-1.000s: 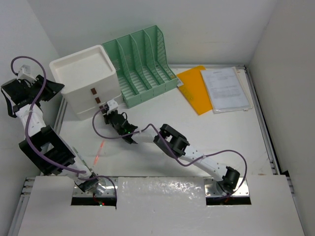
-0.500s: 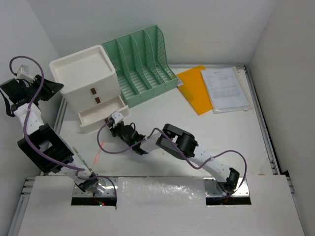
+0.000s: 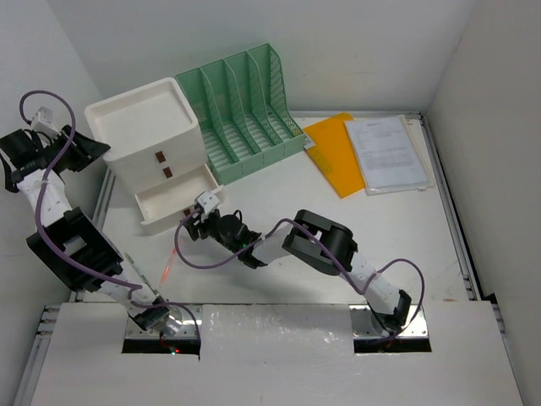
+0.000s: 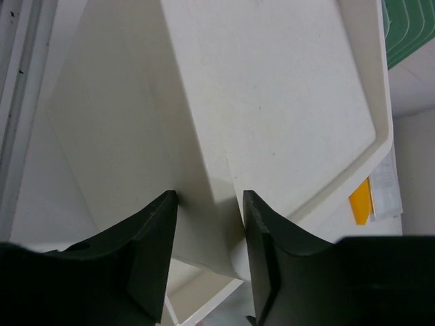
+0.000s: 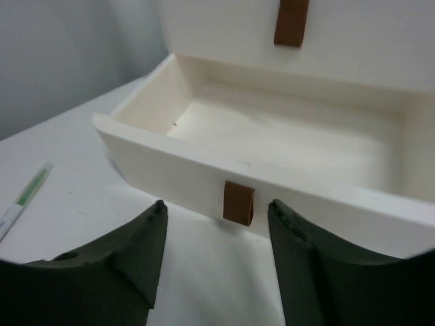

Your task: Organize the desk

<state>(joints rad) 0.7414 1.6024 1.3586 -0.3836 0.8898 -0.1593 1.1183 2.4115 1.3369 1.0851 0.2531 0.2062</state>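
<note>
The desk (image 3: 380, 237) is a white tabletop with metal rails. A white drawer box (image 3: 144, 131) stands at its back left, and its bottom drawer (image 3: 173, 199) is pulled out and empty (image 5: 285, 132). My right gripper (image 3: 196, 220) hovers just in front of that drawer, open (image 5: 217, 206). The drawer's brown tab (image 5: 238, 203) sits between and slightly ahead of its fingertips, untouched. My left gripper (image 3: 84, 152) is at the box's left side. In its wrist view it is open (image 4: 207, 197), and its fingers straddle the box's top corner (image 4: 217, 183).
A green file rack (image 3: 245, 110) stands right of the box. An orange folder (image 3: 334, 152) and white papers (image 3: 387, 152) lie at the back right. A thin white and green pen (image 5: 24, 197) lies on the desk left of the drawer. Walls close in on three sides.
The bottom drawer slid out as my right gripper drew back with its tab. That gripper has now let go and opened. My left gripper's fingers have parted a little.
</note>
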